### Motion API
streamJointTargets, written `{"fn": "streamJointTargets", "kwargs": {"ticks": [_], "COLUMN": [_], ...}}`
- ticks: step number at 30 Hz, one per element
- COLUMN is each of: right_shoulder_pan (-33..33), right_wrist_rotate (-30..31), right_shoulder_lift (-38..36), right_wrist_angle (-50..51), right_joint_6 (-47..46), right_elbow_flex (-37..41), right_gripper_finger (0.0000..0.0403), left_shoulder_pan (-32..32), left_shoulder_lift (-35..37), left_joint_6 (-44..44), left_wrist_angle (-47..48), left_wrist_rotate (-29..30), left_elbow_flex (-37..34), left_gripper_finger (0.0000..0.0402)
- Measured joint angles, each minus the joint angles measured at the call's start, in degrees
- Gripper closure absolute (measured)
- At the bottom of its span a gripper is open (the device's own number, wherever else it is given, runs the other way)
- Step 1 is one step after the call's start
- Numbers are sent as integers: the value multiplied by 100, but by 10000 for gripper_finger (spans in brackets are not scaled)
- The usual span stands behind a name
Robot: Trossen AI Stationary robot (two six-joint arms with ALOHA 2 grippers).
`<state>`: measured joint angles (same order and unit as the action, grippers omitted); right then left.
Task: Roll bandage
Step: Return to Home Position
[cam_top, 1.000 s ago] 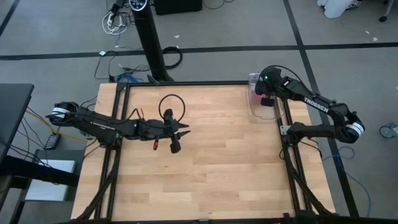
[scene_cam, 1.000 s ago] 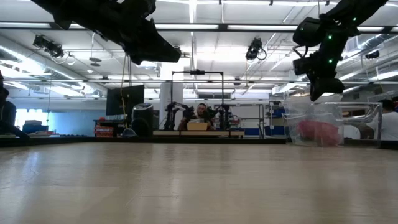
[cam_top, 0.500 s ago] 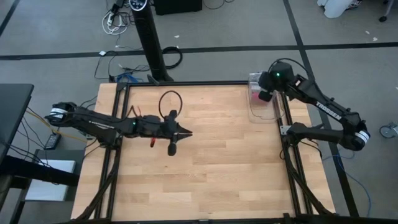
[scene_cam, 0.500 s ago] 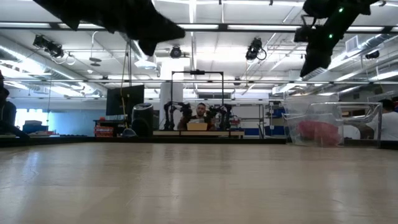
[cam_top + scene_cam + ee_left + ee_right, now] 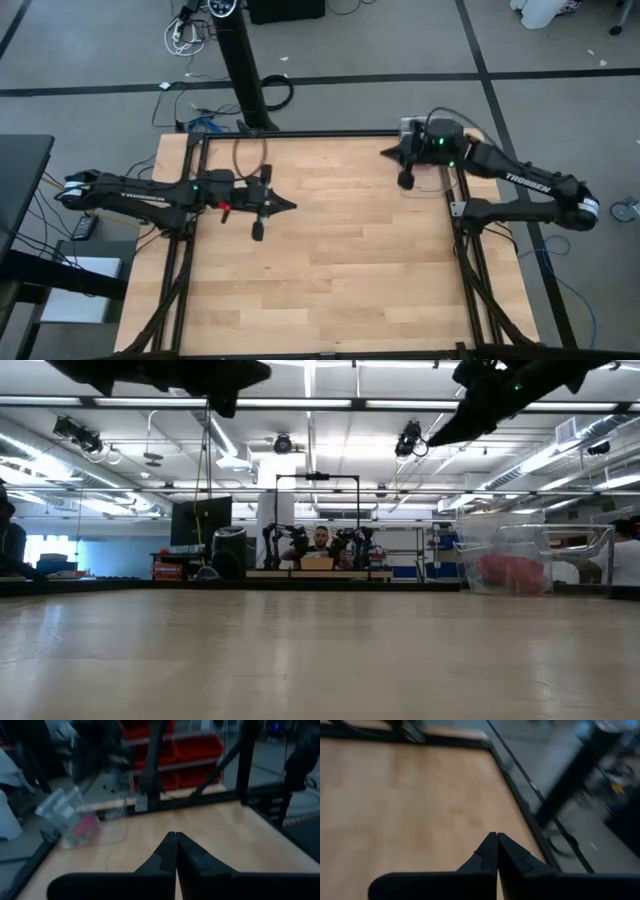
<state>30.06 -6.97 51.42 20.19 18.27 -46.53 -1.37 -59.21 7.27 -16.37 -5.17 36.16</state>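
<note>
I judge rolling done: the bandage [image 5: 512, 572] lies inside the clear bin [image 5: 590, 565]. Hence right pincer [image 5: 386, 153], just beside the bin, and left pincer [image 5: 289, 206], well apart, hang closed, empty.

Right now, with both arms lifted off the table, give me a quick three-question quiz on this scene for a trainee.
1. True or false: the left claw is holding the pink bandage.
2. Multiple choice: where is the bandage? A) on the floor B) inside the clear bin on the right arm's side C) hanging from a cable
3. Fill in: the right claw has its fingers ____.

Key: 1 false; 2 B; 3 shut.
</note>
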Motion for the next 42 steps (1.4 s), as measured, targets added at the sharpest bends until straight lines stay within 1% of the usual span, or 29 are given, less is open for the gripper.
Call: {"fn": "streamJointTargets", "kwargs": {"ticks": [4,9,11,14,17,21,23,26,27,29,31,33,35,38,42], "right_shoulder_pan": [-680,-1350,-1591,-1913,-2266,-2646,-2779,-2869,-2885,-2887,-2853,-2801,-2767,-2823,-2978], "right_wrist_rotate": [47,75,75,82,302,1032,1057,799,733,608,461,353,269,224,244], "right_shoulder_lift": [-34,-37,-44,-97,-255,-918,-1400,-2159,-2371,-2664,-2743,-2777,-2786,-2985,-3572], "right_wrist_angle": [-1192,-2647,-2952,-3312,-3479,-3172,-3098,-3143,-3230,-3701,-4290,-4591,-4610,-4613,-4308], "right_joint_6": [-204,-529,-609,-899,-1015,-1080,-1161,-1352,-1409,-1441,-1423,-1423,-1547,-1623,-1347], "right_elbow_flex": [709,1588,1855,2199,2477,2814,3015,3346,3486,3809,4128,4370,4508,4594,4593], "right_gripper_finger": [401,402,402,402,402,402,403,403,403,403,403,403,403,403,403], "left_shoulder_pan": [-4,-4,-4,-4,-4,-4,-4,-4,-4,-3,-4,-4,-1,33,37], "left_shoulder_lift": [691,1596,1978,2671,3440,4497,4999,5761,5921,5915,5857,5826,5857,5872,5924], "left_joint_6": [-26,-283,-290,-352,-479,-599,-629,-645,-657,-670,-638,-654,-752,-793,-793], "left_wrist_angle": [-98,-124,118,301,600,1290,1829,2499,2595,2487,2540,2498,2547,2516,2548], "left_wrist_rotate": [57,57,96,348,468,703,754,878,916,941,923,1013,1025,1020,1018], "left_elbow_flex": [-460,-1191,-1452,-1865,-2191,-2443,-2452,-2452,-2459,-2465,-2492,-2524,-2538,-2533,-2531], "left_gripper_finger": [395,395,395,395,396,396,396,396,396,396,396,396,396,396,396]}}
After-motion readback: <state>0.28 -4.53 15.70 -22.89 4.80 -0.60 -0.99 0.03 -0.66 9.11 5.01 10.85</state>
